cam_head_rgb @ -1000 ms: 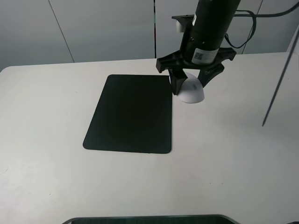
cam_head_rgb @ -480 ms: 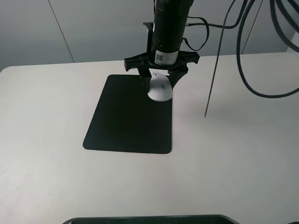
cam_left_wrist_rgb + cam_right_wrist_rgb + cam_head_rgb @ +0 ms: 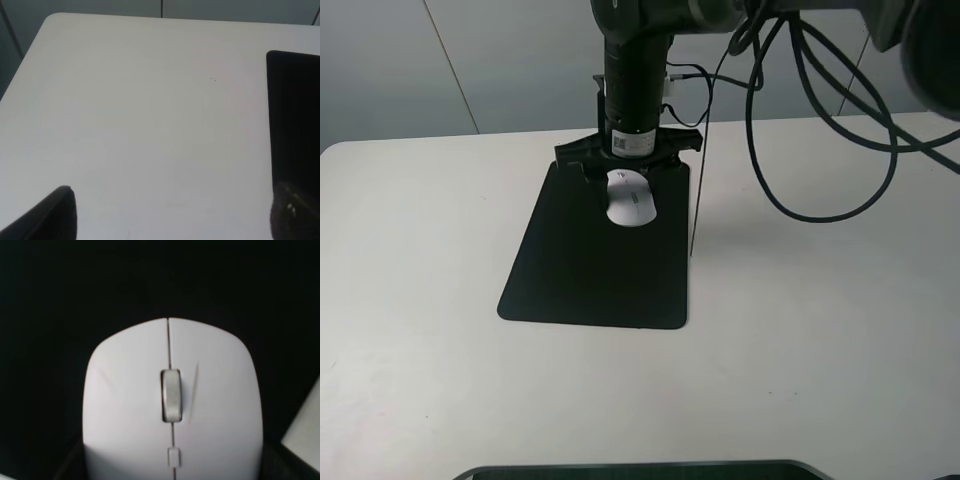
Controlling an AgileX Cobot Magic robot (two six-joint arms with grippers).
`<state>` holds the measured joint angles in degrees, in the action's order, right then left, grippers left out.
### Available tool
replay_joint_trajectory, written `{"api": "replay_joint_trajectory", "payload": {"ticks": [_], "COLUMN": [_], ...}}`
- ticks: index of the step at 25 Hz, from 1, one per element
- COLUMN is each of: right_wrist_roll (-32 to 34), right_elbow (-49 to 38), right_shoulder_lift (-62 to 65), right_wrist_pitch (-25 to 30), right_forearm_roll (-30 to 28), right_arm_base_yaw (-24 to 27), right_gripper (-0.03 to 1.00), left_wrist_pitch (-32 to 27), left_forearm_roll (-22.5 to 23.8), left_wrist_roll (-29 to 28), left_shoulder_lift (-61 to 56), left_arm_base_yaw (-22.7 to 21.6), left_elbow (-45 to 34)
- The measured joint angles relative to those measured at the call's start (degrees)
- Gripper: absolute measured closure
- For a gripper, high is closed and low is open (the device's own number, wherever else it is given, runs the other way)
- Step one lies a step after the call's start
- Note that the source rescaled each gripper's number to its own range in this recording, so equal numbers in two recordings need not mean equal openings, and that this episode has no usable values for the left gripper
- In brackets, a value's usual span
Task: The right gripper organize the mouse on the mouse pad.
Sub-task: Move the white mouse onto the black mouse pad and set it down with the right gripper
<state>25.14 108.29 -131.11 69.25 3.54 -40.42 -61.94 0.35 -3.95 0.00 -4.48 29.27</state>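
Note:
My right gripper point(image 3: 628, 182) reaches across from the right and is shut on the white mouse point(image 3: 629, 203), holding it over the far part of the black mouse pad point(image 3: 590, 270). I cannot tell if the mouse touches the pad. In the right wrist view the mouse point(image 3: 170, 405) fills the frame with its grey scroll wheel facing up and the pad point(image 3: 150, 275) dark behind it. The fingers are hidden at its sides. My left gripper point(image 3: 170, 220) is open and empty above bare table, with the pad's edge point(image 3: 295, 115) beside it.
Black cables point(image 3: 820, 150) loop down from the right arm over the table's far right. A thin dark line point(image 3: 696, 200) hangs by the pad's right edge. The white table point(image 3: 820, 330) surrounds the pad. A dark object point(image 3: 640, 470) lies at the near edge.
My right gripper has carried the mouse leftward from the table beside the pad's far right corner to over the pad. The cables swung in with it.

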Motion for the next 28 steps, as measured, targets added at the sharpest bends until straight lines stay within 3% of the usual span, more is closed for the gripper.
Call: {"api": "replay_joint_trajectory", "payload": {"ticks": [11,28], "right_wrist_roll": [0.3,-1.0], "right_elbow": [7.7,8.5], "right_shoulder_lift": [-8.4,-11.5], "right_wrist_pitch": [0.5,0.0], "right_forearm_roll": [-1.1,-4.1], "right_arm_base_yaw": [-0.1,-0.1], "right_gripper": [0.97,0.97], "left_wrist_pitch": [0.0,0.0], "left_forearm_roll": [0.1,0.2], "left_wrist_roll": [0.0,0.0], "left_shoulder_lift": [0.0,0.0], "left_arm_base_yaw": [0.0,0.0], "left_elbow": [0.0,0.0]}}
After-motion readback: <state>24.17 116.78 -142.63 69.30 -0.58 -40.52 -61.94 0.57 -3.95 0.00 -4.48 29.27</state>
